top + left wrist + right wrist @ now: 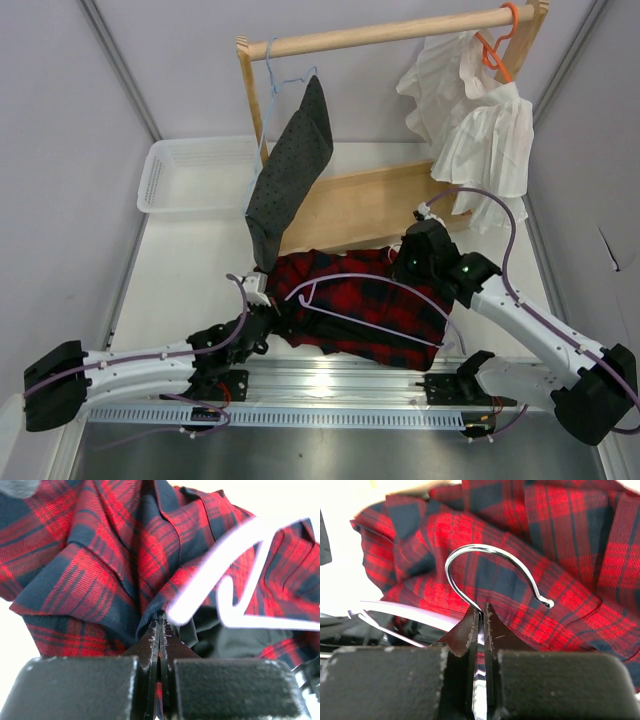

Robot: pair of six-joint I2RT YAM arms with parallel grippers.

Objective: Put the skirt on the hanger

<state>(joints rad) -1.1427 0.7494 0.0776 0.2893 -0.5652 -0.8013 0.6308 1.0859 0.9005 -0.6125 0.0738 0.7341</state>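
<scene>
Firmly, left gripper (161, 622) pinches skirt (100, 555); right gripper (481, 612) clamps hanger (216, 570).

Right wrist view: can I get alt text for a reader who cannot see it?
The right gripper is shut on the hanger at the base of its silver hook, which curves up just beyond the fingers. The crumpled red-and-navy plaid skirt fills the background, and the hanger's pale lilac arm runs off to the left.
</scene>
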